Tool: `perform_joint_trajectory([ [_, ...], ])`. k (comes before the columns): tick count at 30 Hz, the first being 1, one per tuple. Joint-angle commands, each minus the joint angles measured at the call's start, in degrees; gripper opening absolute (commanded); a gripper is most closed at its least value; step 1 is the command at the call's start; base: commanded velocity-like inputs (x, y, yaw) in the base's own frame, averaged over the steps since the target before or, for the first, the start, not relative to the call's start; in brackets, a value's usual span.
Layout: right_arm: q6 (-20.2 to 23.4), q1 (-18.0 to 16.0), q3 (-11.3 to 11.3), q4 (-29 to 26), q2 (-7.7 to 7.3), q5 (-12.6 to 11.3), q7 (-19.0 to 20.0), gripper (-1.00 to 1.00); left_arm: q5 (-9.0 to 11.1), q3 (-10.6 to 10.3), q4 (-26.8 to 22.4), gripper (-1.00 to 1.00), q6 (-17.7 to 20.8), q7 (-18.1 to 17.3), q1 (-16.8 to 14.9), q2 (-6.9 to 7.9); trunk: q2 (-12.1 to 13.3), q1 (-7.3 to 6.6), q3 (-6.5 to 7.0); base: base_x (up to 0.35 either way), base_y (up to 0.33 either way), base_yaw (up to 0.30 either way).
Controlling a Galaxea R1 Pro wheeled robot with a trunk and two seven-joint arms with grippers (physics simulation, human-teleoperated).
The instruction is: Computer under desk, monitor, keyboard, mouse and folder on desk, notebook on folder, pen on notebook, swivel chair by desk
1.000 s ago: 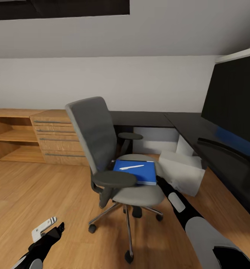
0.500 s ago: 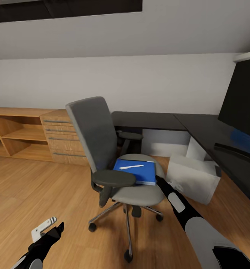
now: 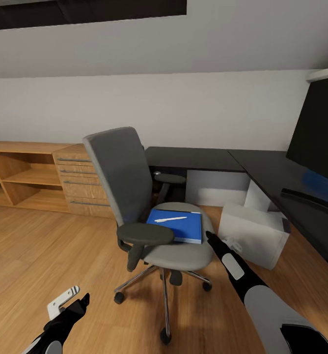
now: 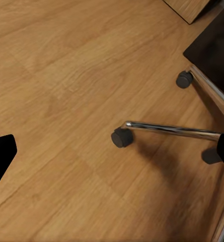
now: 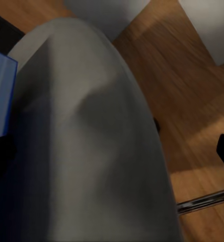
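Comparing with half a second back, the swivel chair (image 3: 120, 177) has scooted and turned a bit toward 9 o'clock in the head view. The walls and the desk (image 3: 193, 158) sit in the same spot, so it's the chair that moved, not the camera.

The right gripper (image 3: 210, 238) is right at the seat's 4 o'clock edge. In its wrist view the jaws are spread wide over the grey cushion and grip nothing, so my guess is the arm nudged the seat. The left gripper (image 3: 70, 302) has shifted slightly to the right at 7 o'clock, jaws wide too, hanging over bare floor near a castor.

The notebook (image 3: 178, 226) is still on the seat with the pen (image 3: 170, 219) lying on top. They rode along with the chair. I can't make out the folder for sure, probably under the blue cover.

The computer (image 3: 255, 233) sits on the floor at 3 o'clock from the chair, by the desk's white leg. The monitor (image 3: 321, 132) is up on the desk at the far right.

For the task, a rolling chair makes picking the stack off it touchier. Nothing has been lifted yet.
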Motion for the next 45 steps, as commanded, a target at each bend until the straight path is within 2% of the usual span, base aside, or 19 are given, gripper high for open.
perform_joint_trajectory([
  [1, 0.0, 0.0, -0.1, -0.1, 0.03, -0.6, -0.1, 1.0, 0.6, 0.1, -0.1, 1.0, 0.2, 0.3, 0.0, -0.03, 0.0, -0.01, -0.05, 0.0, 0.0, 0.0],
  [32, 0.2, 0.0, -0.4, -0.4, -0.34, -0.8, -0.2, 1.0, 0.6, 0.1, -0.1, 1.0, 0.3, 0.3, 0.0, 0.03, 0.0, -0.01, -0.05, 0.04, 0.0, 0.0],
  [45, 0.1, 0.0, -0.7, -0.5, -0.95, -0.8, -0.2, 1.0, 0.6, 0.2, 0.0, 1.0, 0.3, 0.3, 0.0, 0.12, 0.0, -0.01, -0.05, 0.065, 0.0, 0.0],
])
